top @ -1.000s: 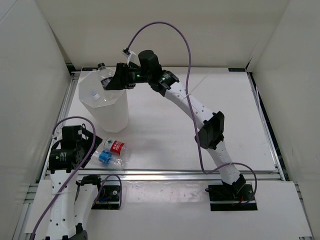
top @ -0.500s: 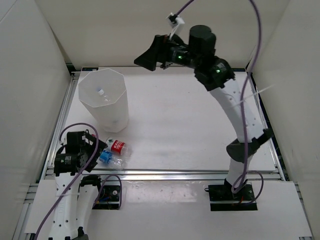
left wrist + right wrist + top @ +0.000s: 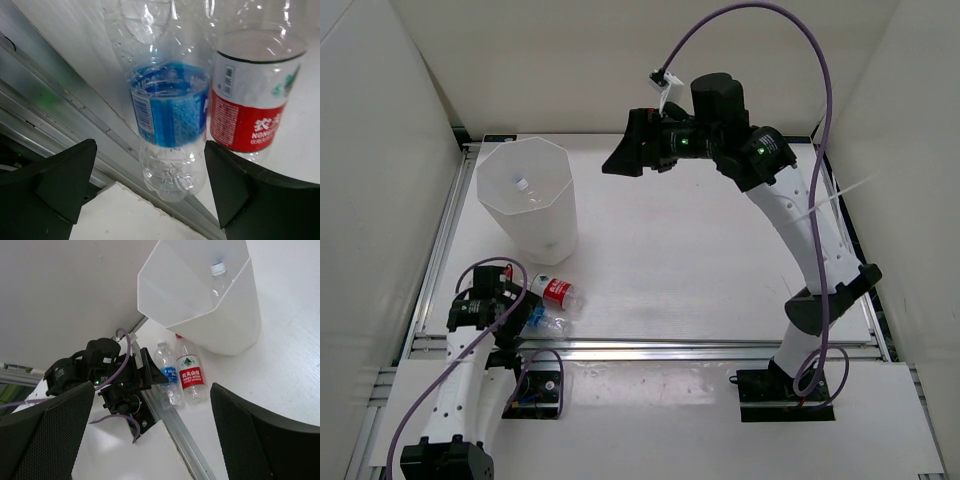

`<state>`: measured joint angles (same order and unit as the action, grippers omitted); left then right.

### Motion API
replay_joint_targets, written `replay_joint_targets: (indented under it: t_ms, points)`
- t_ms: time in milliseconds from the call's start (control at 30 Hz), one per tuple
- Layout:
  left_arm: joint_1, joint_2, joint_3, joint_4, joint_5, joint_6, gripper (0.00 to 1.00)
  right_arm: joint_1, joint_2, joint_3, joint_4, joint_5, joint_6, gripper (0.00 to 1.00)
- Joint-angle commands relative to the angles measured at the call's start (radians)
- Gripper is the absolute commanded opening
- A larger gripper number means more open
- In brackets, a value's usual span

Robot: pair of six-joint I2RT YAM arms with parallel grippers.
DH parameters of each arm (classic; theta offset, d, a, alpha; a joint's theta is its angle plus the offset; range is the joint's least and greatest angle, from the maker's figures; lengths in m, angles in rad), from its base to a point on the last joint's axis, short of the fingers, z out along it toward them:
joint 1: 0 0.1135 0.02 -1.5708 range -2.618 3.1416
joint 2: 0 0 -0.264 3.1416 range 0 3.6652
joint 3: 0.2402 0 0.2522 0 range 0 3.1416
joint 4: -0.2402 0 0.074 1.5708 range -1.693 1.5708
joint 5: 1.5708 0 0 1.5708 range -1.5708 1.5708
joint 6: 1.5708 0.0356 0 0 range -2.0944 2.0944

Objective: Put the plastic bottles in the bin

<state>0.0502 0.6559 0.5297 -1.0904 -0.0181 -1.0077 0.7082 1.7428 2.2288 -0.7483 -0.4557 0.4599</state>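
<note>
The white faceted bin (image 3: 530, 205) stands at the back left; a clear bottle with a white cap (image 3: 521, 184) shows inside it, and it also shows in the right wrist view (image 3: 219, 277). A blue-labelled bottle (image 3: 538, 319) and a red-labelled bottle (image 3: 556, 293) lie side by side near the front left rail. In the left wrist view the blue-labelled bottle (image 3: 170, 120) lies between my open left fingers, its base at the bottom of the view, with the red-labelled bottle (image 3: 247, 107) beside it. My left gripper (image 3: 510, 303) is open. My right gripper (image 3: 620, 160) is open and empty, high over the back of the table.
An aluminium rail (image 3: 650, 347) runs along the table's front edge, close beside the blue-labelled bottle. White walls enclose the table on the left, back and right. The right arm's purple cable (image 3: 750, 20) loops high above.
My right gripper has left the bin's rim, risen and swung right, empty. My left gripper has dropped lower and moved toward the blue-labelled bottle.
</note>
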Motion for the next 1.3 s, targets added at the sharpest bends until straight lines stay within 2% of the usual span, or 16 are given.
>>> replay_joint_targets:
  t_ms: [0,267,333,367,400,467,567,600,633,733,767,833,867,1000,1167,1267]
  points:
    - [-0.003,0.017,-0.03,0.066,-0.014,-0.041,1.0,-0.015,-0.064,0.005,-0.04,-0.034,-0.036,1.0]
    - [-0.003,0.152,-0.088,0.185,-0.014,-0.13,0.97,-0.056,-0.157,-0.099,-0.085,-0.043,-0.049,1.0]
    - [-0.003,0.175,-0.097,0.195,-0.038,-0.131,0.85,-0.056,-0.167,-0.1,-0.109,-0.052,-0.058,1.0]
    - [-0.003,0.186,-0.097,0.195,-0.048,-0.14,0.66,-0.056,-0.167,-0.1,-0.123,-0.052,-0.058,1.0]
    - [-0.003,0.186,-0.073,0.181,-0.057,-0.14,0.59,-0.065,-0.178,-0.1,-0.123,-0.052,-0.058,1.0]
    - [-0.003,0.186,-0.036,0.091,-0.086,-0.166,0.57,-0.065,-0.187,-0.121,-0.135,-0.052,-0.058,1.0]
    - [-0.003,0.151,0.102,-0.072,-0.154,-0.236,0.57,-0.065,-0.21,-0.153,-0.135,-0.043,-0.067,1.0]
    - [-0.003,0.124,0.151,-0.183,-0.167,-0.252,0.57,-0.065,-0.219,-0.153,-0.135,-0.043,-0.067,1.0]
    - [-0.003,0.11,0.267,-0.233,-0.193,-0.265,0.57,-0.065,-0.22,-0.179,-0.135,-0.043,-0.067,1.0]
    - [-0.003,0.073,0.468,-0.304,-0.252,-0.266,0.57,-0.075,-0.243,-0.211,-0.135,-0.043,-0.056,1.0]
    - [-0.003,0.064,0.595,-0.304,-0.27,-0.266,0.56,-0.075,-0.252,-0.234,-0.135,-0.043,-0.056,1.0]
    - [-0.003,0.082,0.699,-0.246,-0.298,-0.217,0.56,-0.075,-0.252,-0.245,-0.135,-0.052,-0.047,1.0]
    - [-0.003,0.082,0.767,-0.13,-0.307,-0.165,0.56,-0.075,-0.252,-0.261,-0.135,-0.052,-0.047,1.0]
    - [-0.003,0.163,0.831,0.174,-0.307,0.073,0.59,-0.075,-0.252,-0.261,-0.135,-0.07,-0.038,1.0]
    - [-0.015,0.347,0.9,0.331,-0.26,0.153,0.69,-0.075,-0.232,-0.238,-0.135,-0.089,-0.038,1.0]
    - [-0.071,0.448,0.915,0.429,-0.278,0.211,0.71,-0.075,-0.232,-0.238,-0.146,-0.089,-0.038,1.0]
